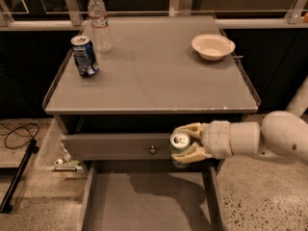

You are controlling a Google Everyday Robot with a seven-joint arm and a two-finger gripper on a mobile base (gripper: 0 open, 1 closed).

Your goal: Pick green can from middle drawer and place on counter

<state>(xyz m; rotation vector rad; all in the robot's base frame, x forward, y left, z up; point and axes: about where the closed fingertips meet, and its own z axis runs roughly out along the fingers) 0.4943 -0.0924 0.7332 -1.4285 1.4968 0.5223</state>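
My gripper [185, 141] reaches in from the right and is shut on the green can [179, 148], silver top facing up. It holds the can in front of the closed top drawer front, just below the counter's front edge and above the open middle drawer [149, 201]. The drawer's flat grey bottom shows only the arm's shadow. The counter [154, 71] is the grey cabinet top behind and above the can.
A blue can [84, 56] and a clear water bottle [99, 22] stand at the counter's back left. A white bowl [212, 46] sits at the back right. The top drawer front has a small knob [152, 150]. A black cable [19, 134] lies on the floor at left.
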